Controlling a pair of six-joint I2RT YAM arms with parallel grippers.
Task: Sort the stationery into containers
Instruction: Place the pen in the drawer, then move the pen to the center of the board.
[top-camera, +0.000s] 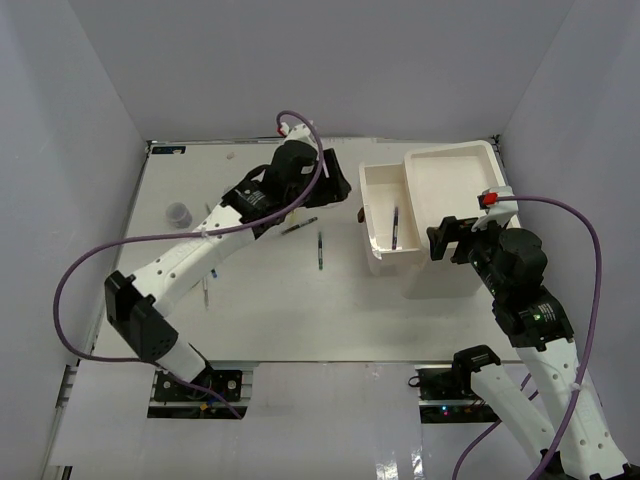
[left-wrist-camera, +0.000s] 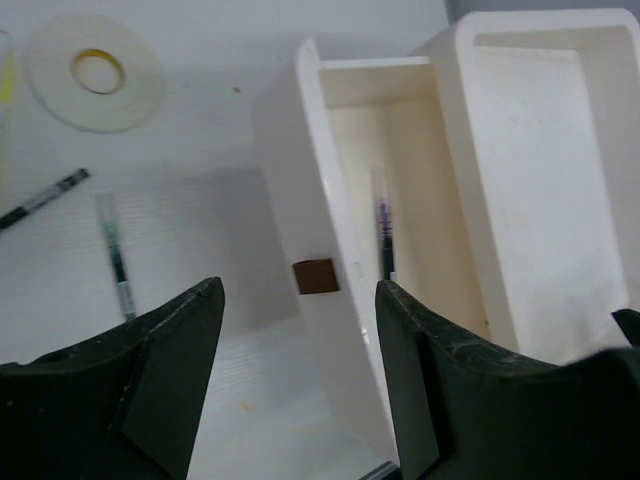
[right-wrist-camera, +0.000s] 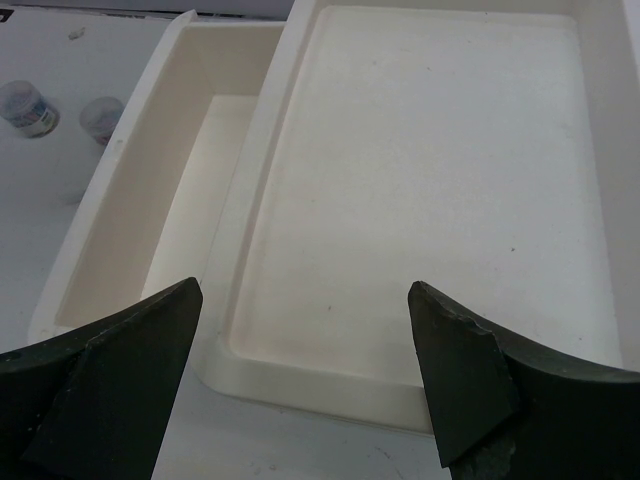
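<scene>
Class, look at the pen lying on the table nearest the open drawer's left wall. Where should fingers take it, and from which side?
Probably take the pen at mid-barrel, straight down from above. It lies flat on the table, running near to far, so close across it from left and right.

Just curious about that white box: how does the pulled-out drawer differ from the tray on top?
The drawer is narrow and deep; the tray top is wide and shallow. The drawer holds a dark pen; nothing shows in the tray top. The drawer carries a small brown handle; the tray top has none in view. Both are white plastic.
</scene>
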